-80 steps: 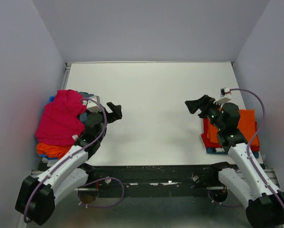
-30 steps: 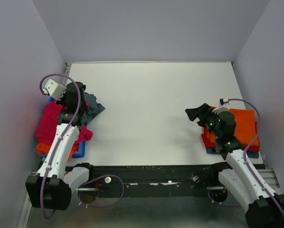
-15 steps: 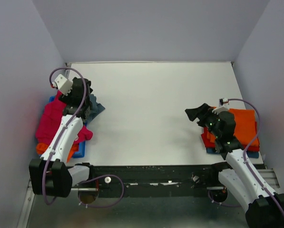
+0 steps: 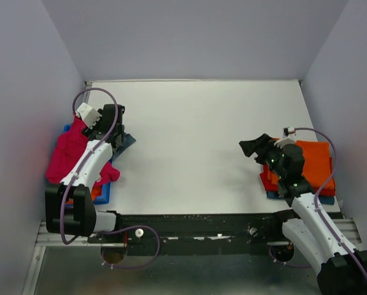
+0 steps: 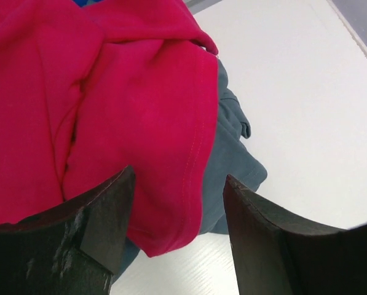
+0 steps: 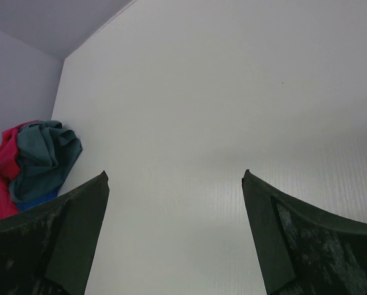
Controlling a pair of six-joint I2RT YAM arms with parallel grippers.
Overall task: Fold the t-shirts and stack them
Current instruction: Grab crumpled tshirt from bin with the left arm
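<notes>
The crimson-pink t-shirt (image 4: 67, 155) lies crumpled on the pile at the table's left edge, and it fills the left wrist view (image 5: 109, 104). A grey-blue t-shirt (image 4: 124, 140) pokes out from under it toward the table (image 5: 235, 153). My left gripper (image 4: 115, 118) hovers just over the pile's far right corner. It is open (image 5: 179, 174), and the crimson hem shows between the jaws without being pinched. On the right sit folded t-shirts: an orange one (image 4: 315, 158) on top of a red one (image 4: 268, 179). My right gripper (image 4: 251, 147) is open (image 6: 174, 175) over bare table to their left.
A blue tray (image 4: 103, 194) holds the left pile, with an orange shirt edge (image 4: 94, 192) showing at the front. A grey-blue t-shirt lies under the folded stack. Grey walls close in both sides and the back. The white table (image 4: 195, 135) spreads between the arms.
My left gripper has begun closing from wide open and its wrist has swung left and farther back over the pile. The right arm has lowered a little.
</notes>
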